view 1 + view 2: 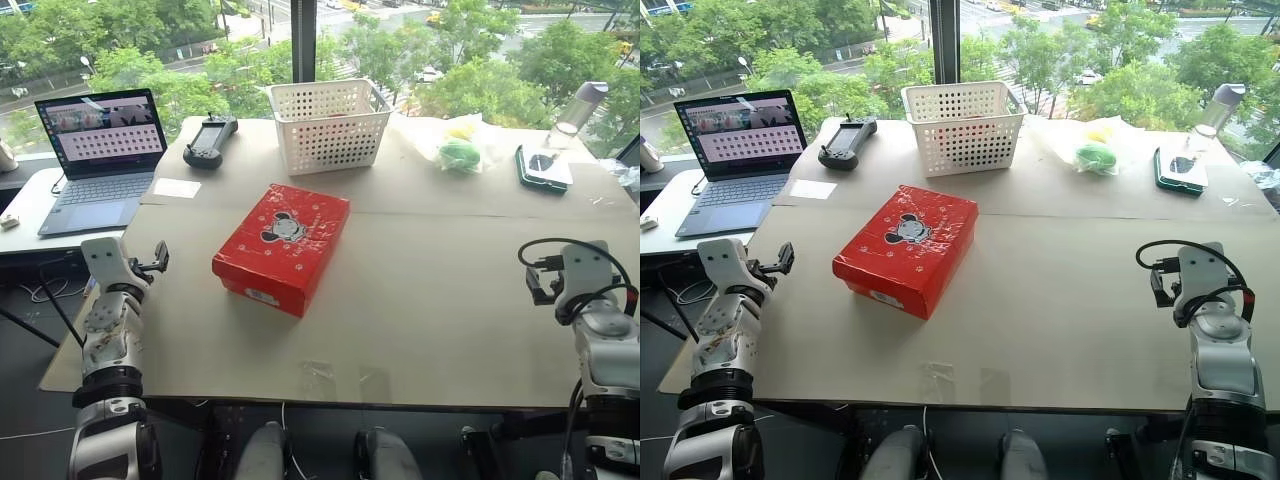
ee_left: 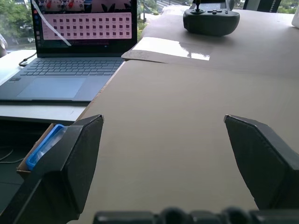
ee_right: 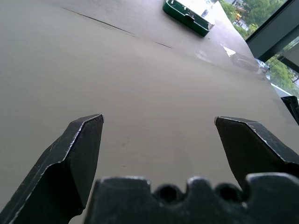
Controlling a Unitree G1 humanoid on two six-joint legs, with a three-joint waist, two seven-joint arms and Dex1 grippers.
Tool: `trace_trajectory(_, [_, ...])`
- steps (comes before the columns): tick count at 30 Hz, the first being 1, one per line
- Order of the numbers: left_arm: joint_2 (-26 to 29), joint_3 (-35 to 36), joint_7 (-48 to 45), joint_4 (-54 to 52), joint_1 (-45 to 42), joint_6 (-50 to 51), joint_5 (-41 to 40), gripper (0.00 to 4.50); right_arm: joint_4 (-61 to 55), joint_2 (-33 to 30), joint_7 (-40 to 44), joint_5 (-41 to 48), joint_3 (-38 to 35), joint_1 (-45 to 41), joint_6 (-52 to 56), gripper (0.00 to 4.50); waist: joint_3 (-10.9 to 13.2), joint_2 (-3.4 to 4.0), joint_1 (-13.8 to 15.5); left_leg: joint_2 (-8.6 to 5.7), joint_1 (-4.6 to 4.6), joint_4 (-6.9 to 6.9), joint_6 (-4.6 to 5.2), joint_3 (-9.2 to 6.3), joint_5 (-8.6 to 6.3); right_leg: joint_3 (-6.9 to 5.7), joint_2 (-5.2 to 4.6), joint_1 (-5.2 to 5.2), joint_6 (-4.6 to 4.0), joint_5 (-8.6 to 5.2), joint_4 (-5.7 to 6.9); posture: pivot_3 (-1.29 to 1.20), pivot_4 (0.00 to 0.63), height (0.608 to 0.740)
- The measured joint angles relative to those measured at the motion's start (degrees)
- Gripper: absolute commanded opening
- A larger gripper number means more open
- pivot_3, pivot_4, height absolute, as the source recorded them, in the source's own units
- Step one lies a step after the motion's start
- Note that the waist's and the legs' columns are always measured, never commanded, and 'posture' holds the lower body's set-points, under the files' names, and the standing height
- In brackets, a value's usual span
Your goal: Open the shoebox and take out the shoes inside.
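Note:
The red shoebox [image 1: 282, 245] lies at the middle of the cardboard-covered table [image 1: 430, 310], its lid with the mouse picture down flat and a small white label on the near end. The shoes are hidden inside it. My left gripper [image 2: 163, 119] hovers open and empty over the table's left edge, well left of the box; in the left eye view the left gripper [image 1: 152, 264] sits beside the table corner. Far right of the box, my right gripper [image 3: 159, 119] is open above bare tabletop, with nothing between its fingers.
A white perforated basket [image 1: 328, 125] stands behind the box. At the back left are a black controller [image 1: 210, 140], a white card [image 1: 177, 187] and an open laptop [image 1: 100, 155] on a side desk. Back right hold a plastic bag [image 1: 458, 150], a green case [image 1: 542, 167] and a bottle [image 1: 580, 110].

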Motion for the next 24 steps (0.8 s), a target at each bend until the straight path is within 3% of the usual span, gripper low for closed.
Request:
trace_trajectory(4, [0.5, 0.1, -2.1, 5.6, -1.8, -1.4, -0.3, 4.44, -0.4, 0.5, -0.2, 0.0, 0.0, 0.0, 0.7, 4.50, 0.0, 0.01, 0.0, -0.04, 0.08, 0.00, 0.00, 0.03, 0.00, 0.00, 0.02, 0.06, 0.00, 0.00, 0.02, 0.00, 0.150, 0.733])
trace_trajectory(6, [2.0, 0.0, -7.7, 11.1, -3.3, -3.3, -1.2, 4.44, -0.8, 1.5, 0.1, 0.5, 0.1, -0.2, 1.6, 4.50, 0.0, 0.02, 0.0, -0.03, 0.11, 0.00, 0.00, 0.04, 0.00, 0.00, 0.04, 0.05, -0.01, 0.00, 0.04, 0.00, 0.150, 0.733])
trace_trajectory(7, [3.4, -0.4, -11.3, 13.7, -4.4, -3.6, -1.2, 4.20, -0.9, 1.8, 1.1, 1.3, 0.1, -0.7, 2.4, 4.50, 0.0, 0.03, 0.0, -0.02, 0.13, 0.00, 0.00, 0.05, 0.00, 0.00, 0.04, 0.04, -0.01, -0.01, 0.09, 0.00, 0.150, 0.733])
trace_trajectory(11, [9.1, -6.5, -28.8, 19.1, -7.8, -6.6, 1.0, 3.02, -5.9, -0.5, 14.1, 7.1, 5.1, -2.8, 5.6, 3.41, 0.0, 0.05, -0.3, 0.05, 0.12, 0.01, -0.01, 0.07, 0.00, -0.01, 0.06, -0.04, -0.07, -0.01, 0.13, 0.00, 0.150, 0.733])
trace_trajectory(15, [16.7, -15.6, -54.6, 22.3, -17.7, -10.7, 4.8, 1.57, -17.9, -7.1, 40.1, 17.1, 18.5, -7.3, 9.2, 2.04, 0.1, 0.05, -0.3, 0.16, -0.03, 0.01, -0.01, 0.04, -0.01, -0.01, 0.18, -0.17, -0.32, -0.15, 0.08, 0.00, 0.150, 0.733])
trace_trajectory(16, [17.9, -17.1, -58.1, 23.2, -20.3, -11.5, 5.8, 1.33, -18.9, -7.4, 44.4, 18.2, 21.2, -8.8, 9.2, 1.82, 0.1, 0.05, -0.2, 0.14, -0.04, 0.00, -0.01, 0.05, -0.01, -0.01, 0.19, -0.16, -0.24, -0.10, 0.07, 0.00, 0.150, 0.733])
trace_trajectory(19, [19.1, -20.4, -65.4, 26.4, -25.3, -12.7, 8.3, 0.09, -17.7, -7.0, 53.1, 19.0, 28.3, -13.1, 8.7, 0.58, 0.1, 0.05, -0.1, 0.07, -0.09, 0.01, -0.04, 0.08, -0.06, 0.01, 0.15, -0.17, -0.16, -0.13, 0.06, 0.00, 0.150, 0.733])
trace_trajectory(21, [19.0, -22.2, -68.0, 29.2, -25.9, -13.7, 10.1, 0.00, -14.7, -6.1, 55.4, 17.3, 31.4, -15.8, 7.3, 0.03, 0.1, 0.04, -0.1, 0.04, -0.20, 0.02, -0.05, 0.10, -0.06, 0.02, 0.14, -0.27, -0.13, -0.13, 0.07, 0.00, 0.150, 0.733])
trace_trajectory(24, [18.5, -24.2, -69.1, 32.2, -26.8, -14.3, 12.6, 0.00, -8.8, -4.4, 56.2, 12.3, 35.6, -19.9, 4.0, 0.03, 0.1, -0.05, -0.1, 0.06, -0.67, 0.15, -0.06, 0.11, -0.03, 0.01, 0.17, -0.77, -0.13, -0.12, 0.30, 0.00, 0.150, 0.733])
